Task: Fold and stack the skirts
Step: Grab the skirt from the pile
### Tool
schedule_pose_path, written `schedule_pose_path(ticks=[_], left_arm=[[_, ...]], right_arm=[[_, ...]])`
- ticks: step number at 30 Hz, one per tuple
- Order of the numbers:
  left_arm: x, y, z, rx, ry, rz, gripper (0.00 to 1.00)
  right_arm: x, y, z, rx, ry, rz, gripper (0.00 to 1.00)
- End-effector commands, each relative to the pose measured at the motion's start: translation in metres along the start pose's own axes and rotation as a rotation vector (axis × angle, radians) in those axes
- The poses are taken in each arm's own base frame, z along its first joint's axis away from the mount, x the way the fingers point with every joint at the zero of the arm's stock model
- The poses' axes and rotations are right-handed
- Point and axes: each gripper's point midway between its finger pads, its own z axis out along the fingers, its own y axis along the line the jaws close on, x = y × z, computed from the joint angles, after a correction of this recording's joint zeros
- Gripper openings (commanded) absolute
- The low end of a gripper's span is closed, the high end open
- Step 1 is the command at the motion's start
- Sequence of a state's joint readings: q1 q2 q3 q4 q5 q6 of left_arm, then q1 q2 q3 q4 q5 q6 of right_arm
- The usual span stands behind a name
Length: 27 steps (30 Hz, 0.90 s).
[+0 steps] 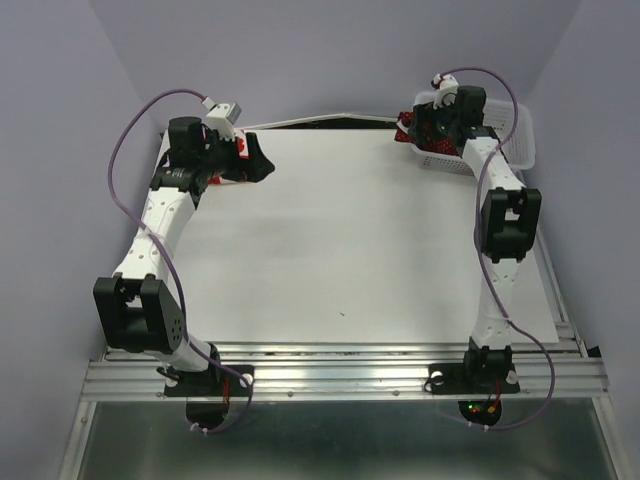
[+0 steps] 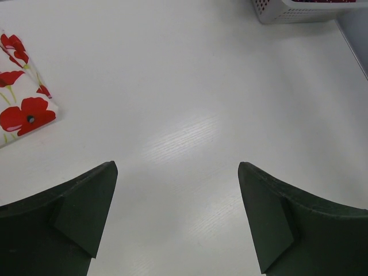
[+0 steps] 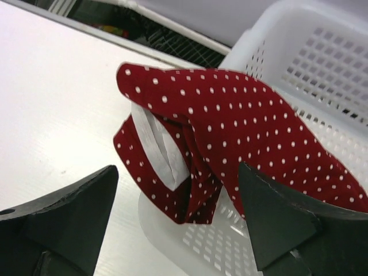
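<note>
The dark red skirt with tiny white dots (image 3: 247,121) hangs over the rim of the white lattice basket (image 3: 328,63), its white waistband showing. My right gripper (image 3: 178,169) is open, one finger on each side of the hanging cloth, and is not clamped on it. From above, this gripper (image 1: 413,128) is at the basket's left end. The white skirt with red poppies (image 2: 23,109) lies folded flat at the table's far left. My left gripper (image 2: 178,168) hovers open and empty over bare table just right of it.
The basket (image 1: 515,140) stands in the far right corner of the white table (image 1: 330,240). The table's back edge and purple walls lie close behind both grippers. Both arms reach from their bases at the near edge.
</note>
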<state>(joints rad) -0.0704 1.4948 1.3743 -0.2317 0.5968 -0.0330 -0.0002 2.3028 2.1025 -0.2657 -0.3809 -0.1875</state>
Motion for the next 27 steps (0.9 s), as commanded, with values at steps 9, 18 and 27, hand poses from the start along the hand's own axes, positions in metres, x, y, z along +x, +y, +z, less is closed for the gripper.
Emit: schedule_pose_path(ticks=[9,18,27], left_arm=[[-0.008,-0.005,0.004,0.042,-0.021,0.007,0.99],[-0.004,-0.004,0.003,0.036,-0.018,0.006,0.99],[-0.001,-0.013,-0.003,0.066,-0.034,0.001,0.99]], right_arm=[[-0.057,-0.011,0.026,0.064,-0.223,-0.121,0.82],[-0.076,-0.007,0.031,0.066,-0.297,-0.141,0.20],[-0.171,-0.022,-0.058,0.279,-0.483,-0.153,0.01]])
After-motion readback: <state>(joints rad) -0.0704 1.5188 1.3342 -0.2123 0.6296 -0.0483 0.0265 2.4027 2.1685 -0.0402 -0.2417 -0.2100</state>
